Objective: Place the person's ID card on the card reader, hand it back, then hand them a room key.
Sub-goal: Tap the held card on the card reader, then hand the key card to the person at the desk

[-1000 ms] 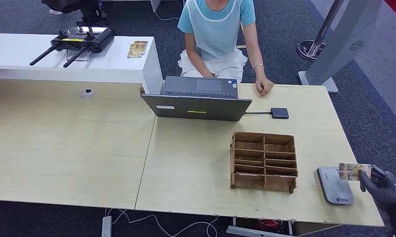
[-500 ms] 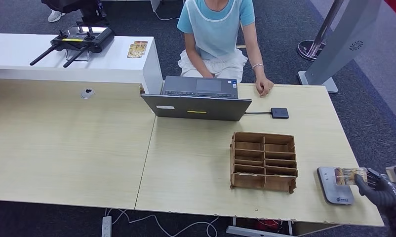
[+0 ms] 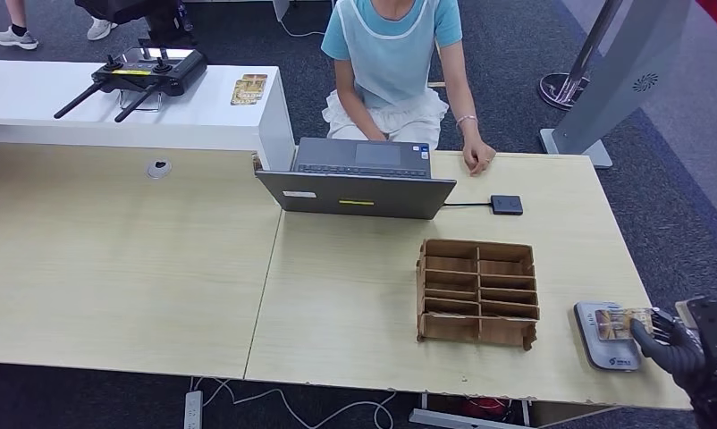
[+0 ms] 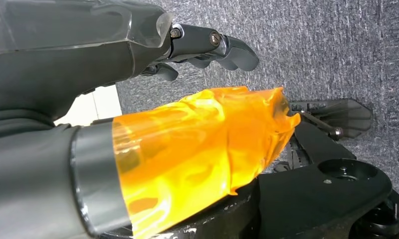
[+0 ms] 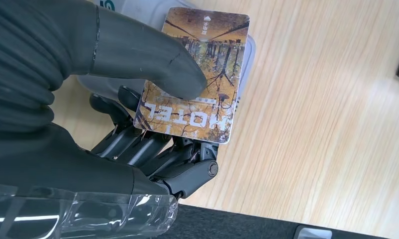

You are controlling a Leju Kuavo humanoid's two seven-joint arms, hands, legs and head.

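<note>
Black right hand (image 3: 672, 344) at the near right table edge pinches the card (image 5: 197, 74) between thumb and fingers, card held flat over the grey card reader (image 3: 605, 335); contact with it can't be told. Left hand (image 4: 207, 47) hangs over carpet, fingers loosely curled, holding nothing. Further in: wooden divider box (image 3: 476, 291), then laptop (image 3: 359, 183). Person (image 3: 391, 63) sits behind the table (image 3: 355, 286), hand resting on it.
</note>
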